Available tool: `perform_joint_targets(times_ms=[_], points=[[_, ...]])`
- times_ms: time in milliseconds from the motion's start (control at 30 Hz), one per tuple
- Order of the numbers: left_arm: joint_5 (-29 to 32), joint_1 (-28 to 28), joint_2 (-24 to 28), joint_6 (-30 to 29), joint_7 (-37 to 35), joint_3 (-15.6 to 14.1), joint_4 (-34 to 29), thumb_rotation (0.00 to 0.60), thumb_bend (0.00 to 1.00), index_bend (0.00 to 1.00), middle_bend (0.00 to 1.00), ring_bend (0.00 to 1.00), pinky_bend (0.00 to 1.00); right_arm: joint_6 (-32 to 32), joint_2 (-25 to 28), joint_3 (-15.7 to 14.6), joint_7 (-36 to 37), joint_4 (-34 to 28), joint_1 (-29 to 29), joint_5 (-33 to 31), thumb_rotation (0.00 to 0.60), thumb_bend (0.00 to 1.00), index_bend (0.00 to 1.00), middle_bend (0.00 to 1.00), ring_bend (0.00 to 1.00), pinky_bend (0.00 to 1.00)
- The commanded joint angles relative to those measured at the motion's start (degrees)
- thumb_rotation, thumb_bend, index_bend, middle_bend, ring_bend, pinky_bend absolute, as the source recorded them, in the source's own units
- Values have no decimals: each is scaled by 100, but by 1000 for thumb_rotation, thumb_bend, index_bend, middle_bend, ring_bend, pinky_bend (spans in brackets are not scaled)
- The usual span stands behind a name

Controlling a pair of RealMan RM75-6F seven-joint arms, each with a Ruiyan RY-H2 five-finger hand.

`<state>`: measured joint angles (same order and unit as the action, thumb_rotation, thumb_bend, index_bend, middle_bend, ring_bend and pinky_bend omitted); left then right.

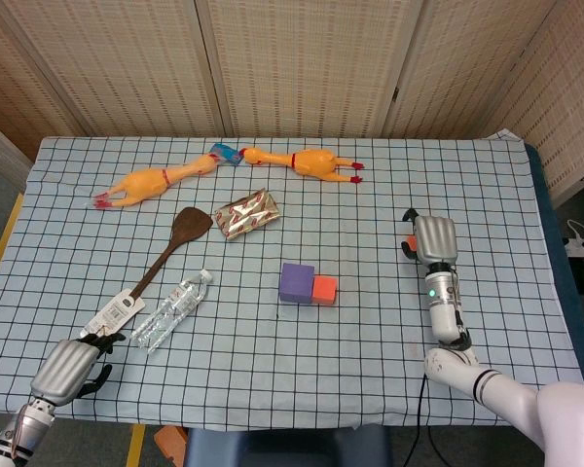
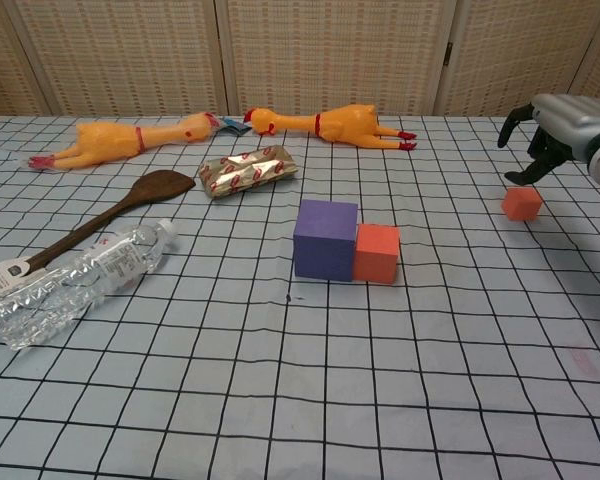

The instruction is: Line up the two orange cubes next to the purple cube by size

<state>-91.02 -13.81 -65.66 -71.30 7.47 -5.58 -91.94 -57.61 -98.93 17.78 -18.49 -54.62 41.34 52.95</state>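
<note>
We see the purple cube (image 2: 325,238) near the middle of the checked tablecloth (image 2: 300,400), with the larger orange cube (image 2: 376,253) touching its right face, the two sitting flush side by side. The smaller orange cube (image 2: 522,203) lies well apart from them, off to the right and a little farther back.

Our right hand (image 2: 560,125) hovers just above and behind that small cube, its fingers (image 2: 525,176) curled downward and apart, with nothing between them; in the chest view the dark fingertips hang close over the cube's top edge without clearly touching it. In the head view the same hand (image 1: 433,239) covers most of the cube, so only a sliver of orange shows at its left side.

Our left hand (image 1: 66,368) hovers over the near left corner of the table, seen from the back (only the head view shows it), its fingers tucked under; we cannot tell whether they close on anything.

Elsewhere on the cloth we find two rubber chickens (image 2: 325,124) lying end to end along the far side, a foil-wrapped packet (image 2: 247,170) in front of them, a wooden spatula (image 2: 110,215) lying on a slant, and a clear plastic bottle (image 2: 75,280) on its side just beside the spatula's handle.
</note>
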Motion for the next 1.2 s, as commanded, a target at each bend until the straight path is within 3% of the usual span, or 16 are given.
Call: perform_joint_targets(times_ms=[33,567,1200], points=[[-32,-3,-1,-4,1,-10,15,600,480,270,415,372,609,102,-64,40,-3,238,52,-10,600,189,383,965,896,981],[-34,5,6,-4,13,-11,-1,600,480,270,415,372,609,997,-139,74,194,981,117,-122,600,175,380,966,896,981],[4,-3,-3,59,53,-15,4,600,479,272,416,372,609,1446,-257,55,327,1349,91,-113,600,154,367,966,895,982]])
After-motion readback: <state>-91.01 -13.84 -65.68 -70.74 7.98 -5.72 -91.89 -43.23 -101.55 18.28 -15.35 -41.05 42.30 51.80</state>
